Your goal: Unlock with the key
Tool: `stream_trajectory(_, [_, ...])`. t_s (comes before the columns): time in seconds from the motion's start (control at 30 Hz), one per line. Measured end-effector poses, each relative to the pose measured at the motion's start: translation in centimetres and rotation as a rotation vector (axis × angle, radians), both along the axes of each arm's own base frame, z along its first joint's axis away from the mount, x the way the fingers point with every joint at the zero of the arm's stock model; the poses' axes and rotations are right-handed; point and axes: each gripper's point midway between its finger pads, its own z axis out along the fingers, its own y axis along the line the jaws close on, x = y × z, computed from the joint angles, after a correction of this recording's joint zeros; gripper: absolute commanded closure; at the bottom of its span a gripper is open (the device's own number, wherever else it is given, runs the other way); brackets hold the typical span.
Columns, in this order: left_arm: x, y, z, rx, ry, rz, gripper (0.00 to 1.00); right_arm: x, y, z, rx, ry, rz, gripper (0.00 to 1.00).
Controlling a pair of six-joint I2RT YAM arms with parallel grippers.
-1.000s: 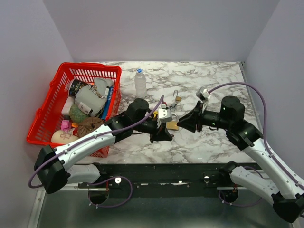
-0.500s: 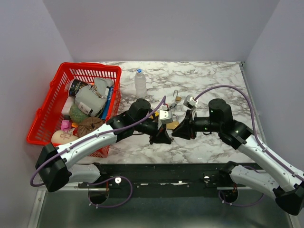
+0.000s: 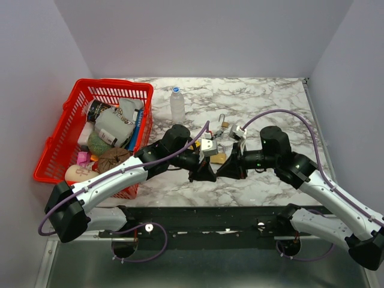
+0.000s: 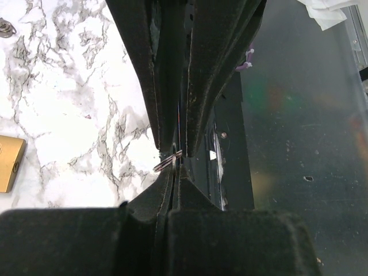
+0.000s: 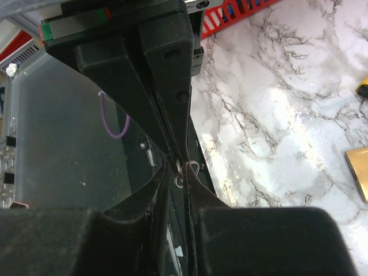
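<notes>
Clutter filled the red basket at the left edge of the counter, and nothing in it seemed needed for the lock. A water bottle stood upright just beside the basket, apart from both arms.

Nearer the middle, the left pincer hung low over the near edge of the counter. Its fingers were pressed together on a thin metal key ring, which stuck out sideways at the very tips. The key itself was hidden between the black pads, so I could not tell how it pointed. I judged that the ring was held at the tips on purpose, to leave some metal free for the other arm.

The brass padlock lay flat on the counter just behind the two pincers, touched by neither. A smaller padlock, with its shackle showing, lay a little farther back.

The right pincer met the left one tip to tip from the right side. Its fingers were drawn in until only a narrow slit stayed between them, and in the right wrist view the ring sat exactly at that slit. It seemed to grip the same ring, though how firmly was not clear.

This looked like a handover or a regrasp of the key, so the unlocking itself was not yet begun. The key could slip out if one pincer let go too early.
</notes>
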Motion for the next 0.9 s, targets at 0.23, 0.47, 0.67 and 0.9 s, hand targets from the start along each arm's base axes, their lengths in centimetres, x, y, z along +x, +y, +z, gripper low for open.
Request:
stream_trajectory(0.23, [0.0,0.1,-0.1,0.004,0.002,0.003,1.0,0.0,0.4,-0.8,-0.019,0.022,0.02,0.97])
stream_trajectory(0.47, [0.4,0.1,-0.2,0.013,0.018,0.027,0.92,-0.1,0.4,-0.8,-0.016,0.01,0.028,0.99])
stream_trajectory(0.67, [3.1,0.4,0.2,0.009,0.02,0.149,0.29,0.9,-0.2,-0.6,-0.015,-0.056,-0.041,0.99])
stream_trajectory(0.9, [6.9,1.0,2.7,-0.06,0.051,0.297,0.27,3.2,-2.2,0.5,-0.025,-0.187,-0.222,0.99])
